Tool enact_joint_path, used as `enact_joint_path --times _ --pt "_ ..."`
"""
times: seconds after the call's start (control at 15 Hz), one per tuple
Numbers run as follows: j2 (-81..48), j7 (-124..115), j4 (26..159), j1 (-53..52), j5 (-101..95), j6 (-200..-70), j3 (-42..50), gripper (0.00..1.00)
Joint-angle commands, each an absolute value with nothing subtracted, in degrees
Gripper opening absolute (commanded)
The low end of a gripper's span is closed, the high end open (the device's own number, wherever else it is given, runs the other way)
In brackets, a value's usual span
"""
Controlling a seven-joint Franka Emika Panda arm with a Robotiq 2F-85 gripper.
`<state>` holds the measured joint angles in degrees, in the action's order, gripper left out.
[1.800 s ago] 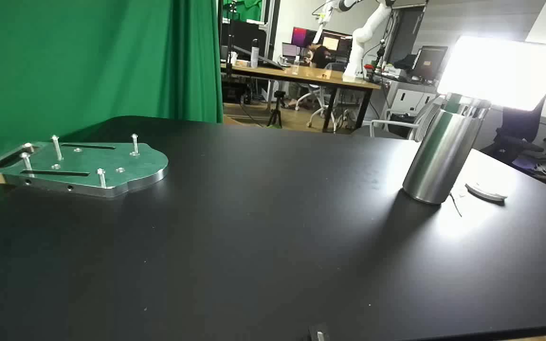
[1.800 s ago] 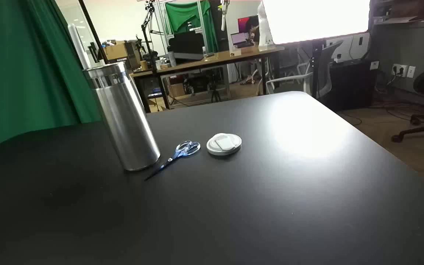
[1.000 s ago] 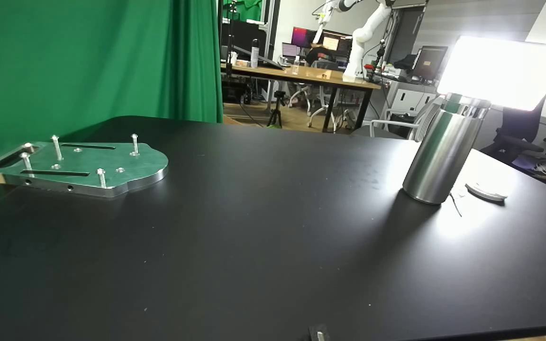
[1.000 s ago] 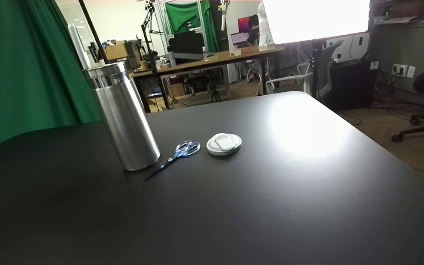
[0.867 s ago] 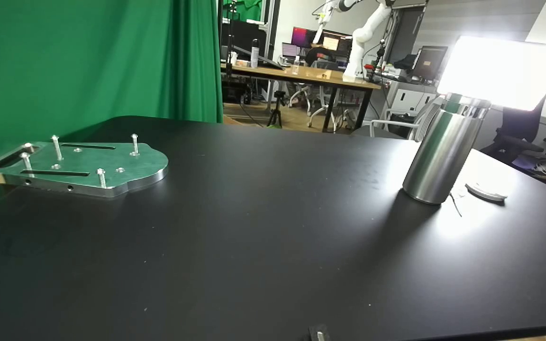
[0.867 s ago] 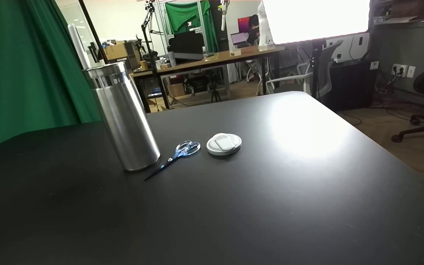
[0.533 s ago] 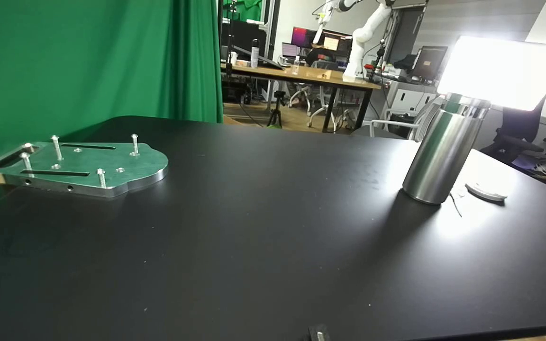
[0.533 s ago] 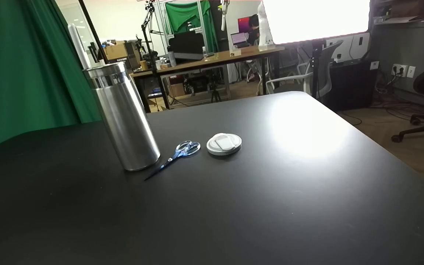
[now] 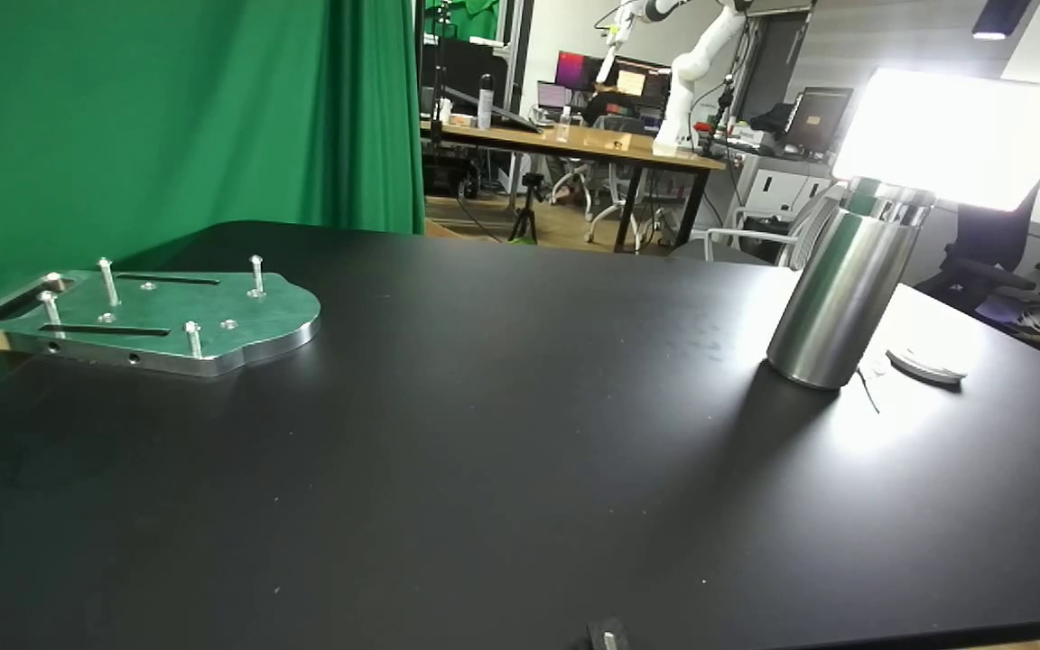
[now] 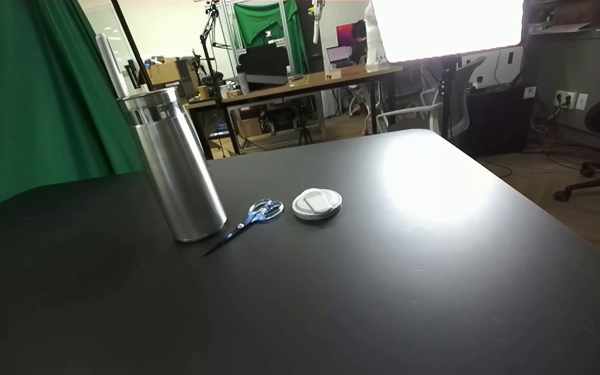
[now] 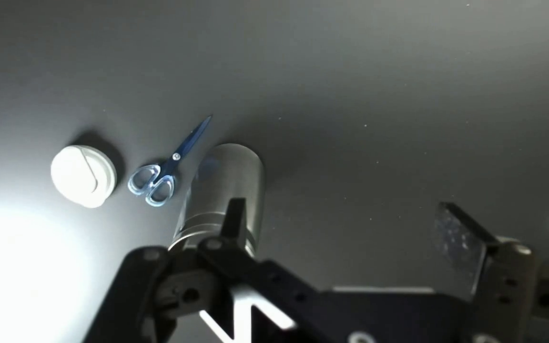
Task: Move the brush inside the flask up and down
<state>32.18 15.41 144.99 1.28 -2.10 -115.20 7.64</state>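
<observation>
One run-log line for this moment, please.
gripper: open, empty | flask: standing on table | brush handle: rising from flask, not grasped | scissors: between flask and white lid

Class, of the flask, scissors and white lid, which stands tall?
The silver flask, standing on its base with a pale handle above its top; the scissors and white lid lie flat.

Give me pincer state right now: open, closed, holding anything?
Pincer: open, jaws wide apart in the wrist view, holding nothing.
</observation>
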Motion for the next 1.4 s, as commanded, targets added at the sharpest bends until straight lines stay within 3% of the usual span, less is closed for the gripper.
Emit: enact_joint_path --times 0.0,0.6,1.33 --pt "19.2 22.5 132.2 0.9 -2.3 -111.2 10.6 1.00" --pt "0.8 30.6 117.0 2.6 -2.5 -110.8 9.5 1.00" --pt "0.2 27.0 118.3 3.1 -3.3 -109.6 6.1 1.00"
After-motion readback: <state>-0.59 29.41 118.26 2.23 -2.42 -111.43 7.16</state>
